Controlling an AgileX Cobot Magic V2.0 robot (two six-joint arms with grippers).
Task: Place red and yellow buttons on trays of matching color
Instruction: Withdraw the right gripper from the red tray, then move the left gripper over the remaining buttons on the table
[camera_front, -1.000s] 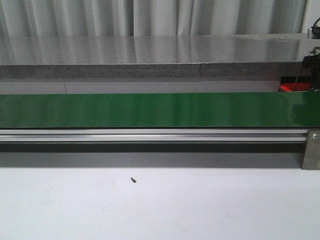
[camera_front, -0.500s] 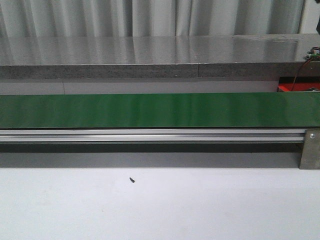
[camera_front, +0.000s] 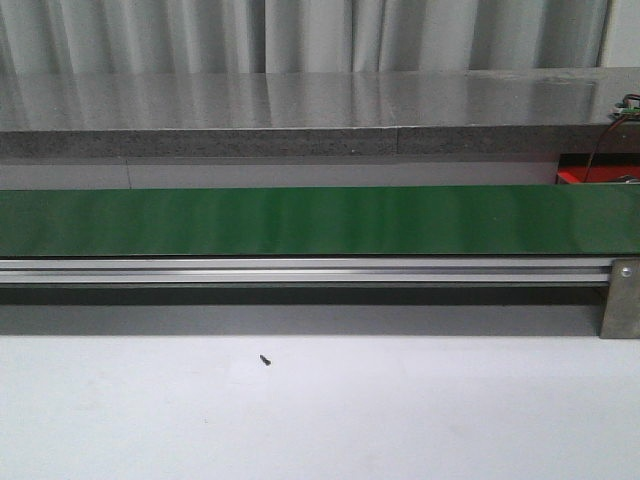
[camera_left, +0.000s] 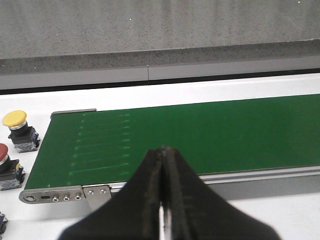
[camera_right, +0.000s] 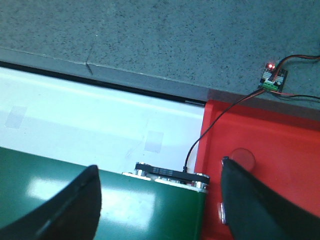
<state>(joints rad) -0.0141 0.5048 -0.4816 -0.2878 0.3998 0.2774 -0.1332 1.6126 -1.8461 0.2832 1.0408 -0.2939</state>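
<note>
In the left wrist view a yellow button (camera_left: 15, 120) and a red button (camera_left: 3, 154) stand on the white table beside the end of the green belt (camera_left: 190, 135). My left gripper (camera_left: 164, 150) is shut with nothing in it and hangs over the belt's near edge, well apart from both buttons. My right gripper (camera_right: 160, 167) is open and empty over the belt's other end, one finger (camera_right: 255, 200) above the red tray (camera_right: 280, 135). The yellow tray is out of view. Neither gripper shows in the front view.
The green conveyor belt (camera_front: 320, 220) on its aluminium rail (camera_front: 300, 270) spans the table. Behind it runs a grey stone ledge (camera_front: 300, 100). A small circuit board (camera_right: 272, 78) with wires sits on the ledge above the red tray (camera_front: 590, 176). A tiny black screw (camera_front: 265, 359) lies on the white table.
A dark part of the right arm at the front view's right edge one second ago has left that view. The belt and table look the same.
</note>
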